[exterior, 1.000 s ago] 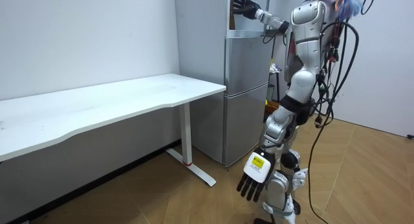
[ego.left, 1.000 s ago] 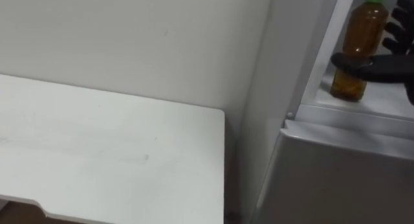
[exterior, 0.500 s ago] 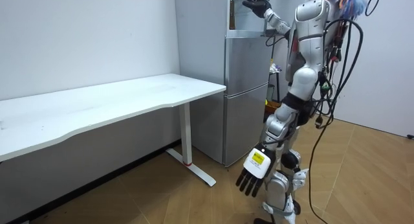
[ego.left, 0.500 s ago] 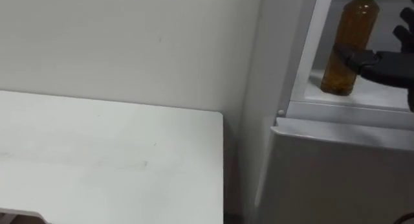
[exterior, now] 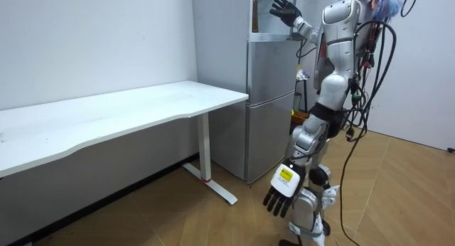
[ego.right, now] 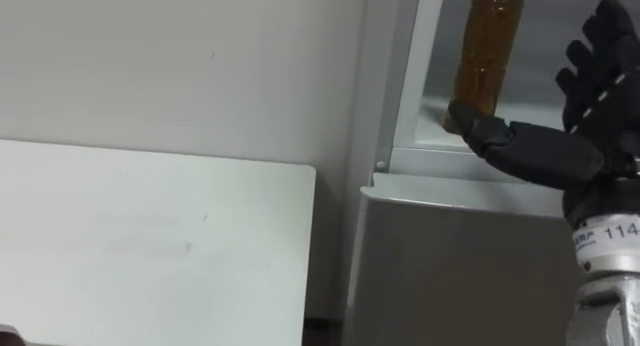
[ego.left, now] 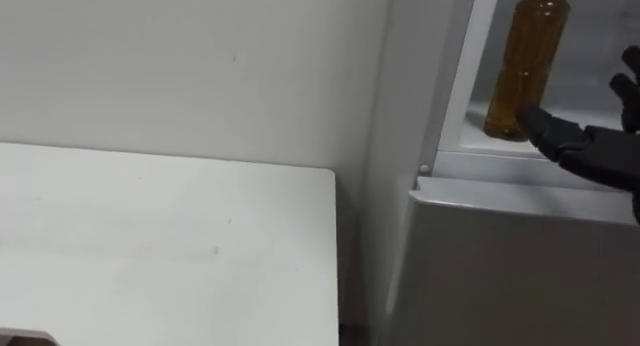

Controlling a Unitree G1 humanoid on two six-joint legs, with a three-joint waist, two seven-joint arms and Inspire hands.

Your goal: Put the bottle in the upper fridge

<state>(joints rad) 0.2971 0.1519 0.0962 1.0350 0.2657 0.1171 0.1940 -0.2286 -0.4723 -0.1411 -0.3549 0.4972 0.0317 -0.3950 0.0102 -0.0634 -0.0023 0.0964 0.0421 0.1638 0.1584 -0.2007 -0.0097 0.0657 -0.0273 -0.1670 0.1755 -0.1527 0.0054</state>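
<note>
Amber bottle point(ego.left: 527, 66) stands in the upper fridge point(ego.left: 455, 86), apparently delivered: right hand point(ego.right: 592, 151) at its four o'clock spread empty, left hand point(exterior: 279, 196) hanging slack.

We see the amber bottle point(ego.right: 487, 56) standing upright on the white shelf point(ego.right: 425, 138) of the open upper fridge compartment point(ego.right: 440, 46). Our right robot hand point(ego.right: 585, 136) is raised just beside it with its fingers spread, and the thumb tip crosses the bottle's base. The white tabletop point(ego.right: 150, 256) lies at lower left.
</note>
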